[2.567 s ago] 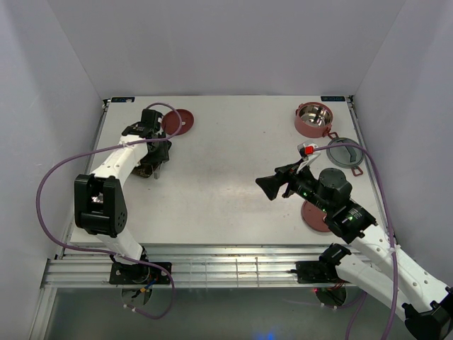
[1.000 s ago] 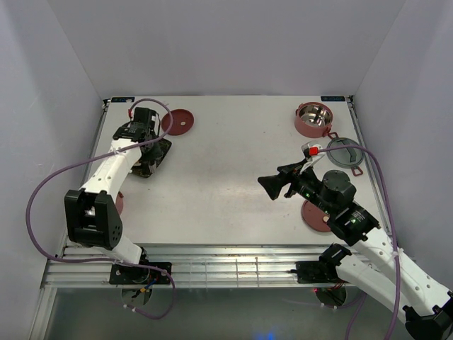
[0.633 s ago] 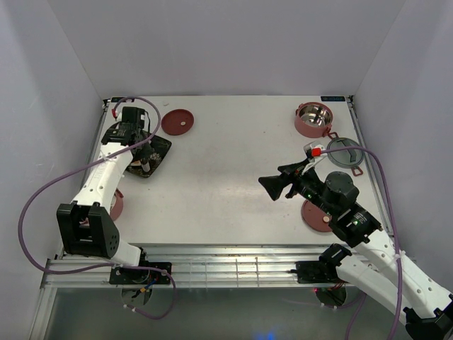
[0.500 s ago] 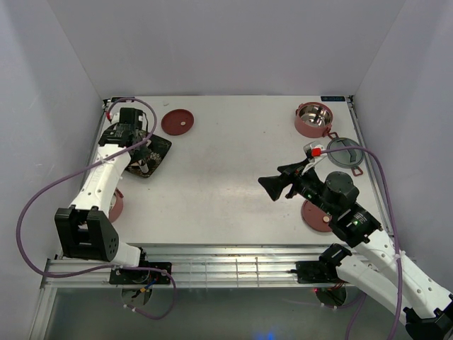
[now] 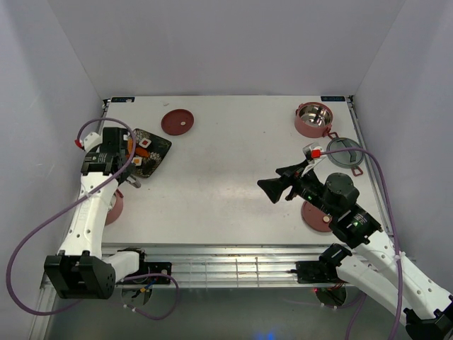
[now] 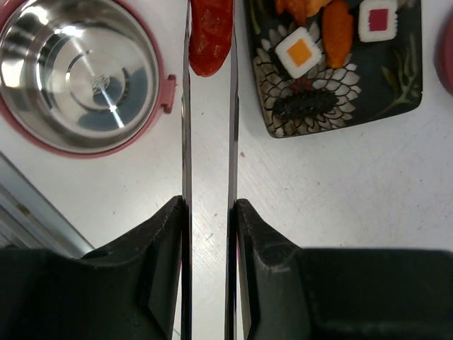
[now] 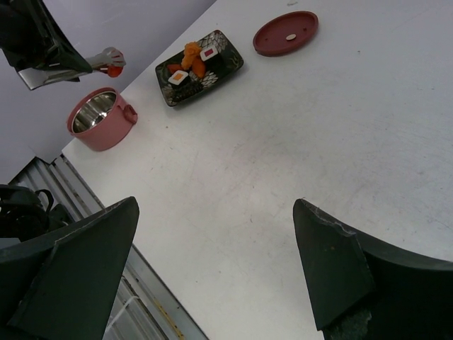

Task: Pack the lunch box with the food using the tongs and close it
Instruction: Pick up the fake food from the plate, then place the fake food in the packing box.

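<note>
My left gripper (image 6: 209, 212), arm extended up the 9 o'clock side, is clamped on thin silver metal tongs (image 6: 185, 142) pinching an orange-red food piece (image 6: 211, 35); the dusty-red steel-lined bowl (image 6: 78, 78) sits at its 10 o'clock. My right gripper (image 7: 212, 241) hovers, fingers apart.

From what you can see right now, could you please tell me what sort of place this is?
Probably a robot-lab test cell, not a kitchen: plain pale panel walls box in a white table, and two white robot arms are mounted on an aluminium rail at its near edge.
</note>
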{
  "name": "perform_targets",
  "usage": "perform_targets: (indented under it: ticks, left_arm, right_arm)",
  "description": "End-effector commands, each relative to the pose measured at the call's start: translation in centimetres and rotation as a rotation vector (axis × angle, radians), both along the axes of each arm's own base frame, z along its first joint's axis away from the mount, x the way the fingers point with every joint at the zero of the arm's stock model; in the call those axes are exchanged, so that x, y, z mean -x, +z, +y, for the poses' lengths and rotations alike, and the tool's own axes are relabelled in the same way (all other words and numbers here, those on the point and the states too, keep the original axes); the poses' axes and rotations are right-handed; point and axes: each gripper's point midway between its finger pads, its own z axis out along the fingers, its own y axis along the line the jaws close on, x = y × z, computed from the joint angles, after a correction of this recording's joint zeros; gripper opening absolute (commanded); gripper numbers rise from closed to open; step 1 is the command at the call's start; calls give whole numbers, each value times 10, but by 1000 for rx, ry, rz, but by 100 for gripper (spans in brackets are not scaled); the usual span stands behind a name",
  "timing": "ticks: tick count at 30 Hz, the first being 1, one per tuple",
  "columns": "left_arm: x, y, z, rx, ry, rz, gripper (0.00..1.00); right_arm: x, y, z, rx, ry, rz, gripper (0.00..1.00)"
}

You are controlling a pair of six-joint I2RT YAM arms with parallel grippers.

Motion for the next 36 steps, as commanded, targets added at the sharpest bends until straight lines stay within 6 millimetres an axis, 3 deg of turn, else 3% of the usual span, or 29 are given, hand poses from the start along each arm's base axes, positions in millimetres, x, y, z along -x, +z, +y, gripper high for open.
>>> perform_targets:
  ticks: [1,8,14,25,32,35,36]
  left_arm:
    - [17,12,6,29,105,-86,0]
    - [64,-1,22,5,317,18,0]
    - [79,-15,19,38,379,45,0]
    - [86,-43,13,73,401,71,0]
    - [80,-45,18,48,416,72,0]
    - [80,-44,21,30,423,66,17]
    - [80,-44,22,27,423,63,33]
  right_arm:
    - [2,12,4,-39,24,-36,95]
    - [4,11,5,-45,34,-34,95]
    - [5,11,7,-46,46,-31,95]
    - [4,9,8,-49,46,-28,95]
    - [3,8,7,-45,39,-26,95]
    - [3,8,7,-46,39,-27,95]
    - [3,8,7,-45,37,-26,95]
